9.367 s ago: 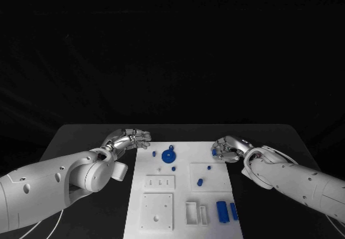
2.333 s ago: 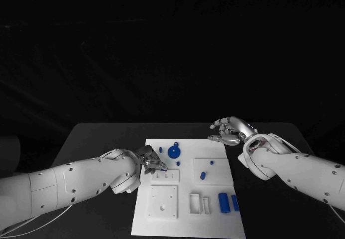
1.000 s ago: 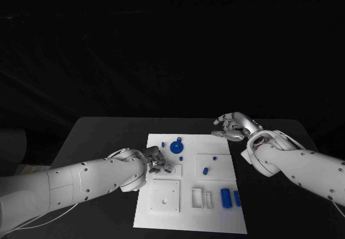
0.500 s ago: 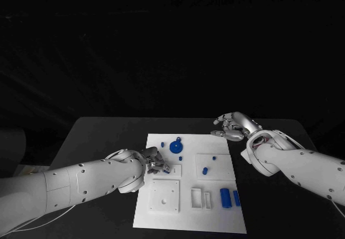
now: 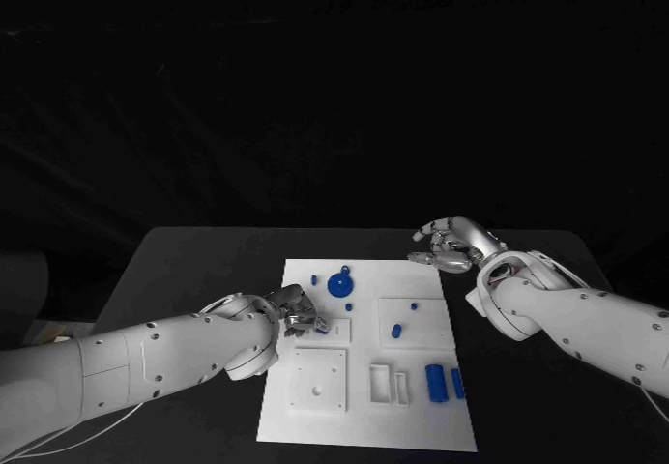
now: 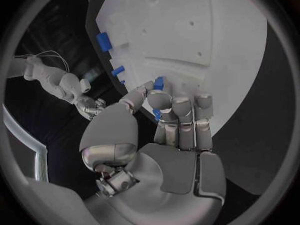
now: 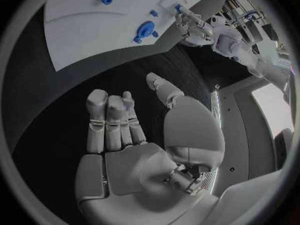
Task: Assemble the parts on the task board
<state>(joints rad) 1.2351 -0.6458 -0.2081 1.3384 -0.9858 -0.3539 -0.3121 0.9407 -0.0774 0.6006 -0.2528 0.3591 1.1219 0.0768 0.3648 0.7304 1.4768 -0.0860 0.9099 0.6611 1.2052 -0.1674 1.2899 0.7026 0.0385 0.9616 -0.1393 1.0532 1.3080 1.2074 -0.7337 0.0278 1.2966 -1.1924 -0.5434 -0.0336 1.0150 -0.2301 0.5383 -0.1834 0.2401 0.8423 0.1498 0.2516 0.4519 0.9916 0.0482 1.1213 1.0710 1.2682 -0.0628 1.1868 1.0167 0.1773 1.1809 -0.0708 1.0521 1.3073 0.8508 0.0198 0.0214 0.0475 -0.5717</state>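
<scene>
Two white arms reach in over the black table [image 5: 195, 261], and between them lies the long white rectangular task board [image 5: 419, 425], running from near to far.

Left hand [image 5: 297, 311] first: it sits low over the board's left edge, roughly halfway along, fingers curled in. The left wrist view settles it: the thumb and fingertips [image 6: 159, 101] are pinching a small blue peg [image 6: 159, 83] right at the board's surface, beside a raised white block with slots [image 5: 324, 332]. A second sliver of blue peeks out lower between those fingers; what it belongs to, I cannot tell.

Right hand [image 5: 453, 247] now: it is off the board, hovering beyond its far right corner above bare table. Its palm is empty and its fingers are loosely bent but apart, as the right wrist view shows plainly.

On the board itself, near end: a white square plate with a hole [image 5: 319, 381] at left, an open white rectangular frame [image 5: 389, 384] in the middle, and two blue bars [image 5: 445, 383] lying side by side at right. Farther along, a raised white square pad [image 5: 416, 327] carries a short blue stud [image 5: 396, 331] and a smaller blue dot [image 5: 416, 308]. At the far end sits a blue round disc with a stem [image 5: 341, 284], and just left of it a tiny blue pin [image 5: 316, 281].
</scene>
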